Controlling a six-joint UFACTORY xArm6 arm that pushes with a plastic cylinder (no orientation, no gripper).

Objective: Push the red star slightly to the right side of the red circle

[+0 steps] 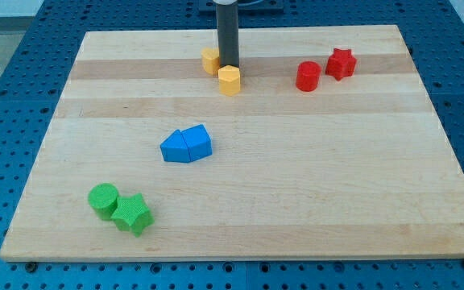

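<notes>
**Tip parked between the yellow blocks**

My tip [229, 66] holds nothing; it sits between two yellow blocks, one [210, 60] just left, one [229, 80] just below. Well to its right, the red circle [308, 76] touches the red star [341, 63], which lies up-right of the circle. Blue blocks [186, 145] lie below, green ones [119, 207] farther down-left.

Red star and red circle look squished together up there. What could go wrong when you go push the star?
My tip sits between two yellow blocks, far to the view's left of the red star. Leaving, I might knock those yellow ones. The star looks to be touching the red circle, so a sloppy push could drag the circle along. The star is also near the board's top edge and could slide off.
</notes>
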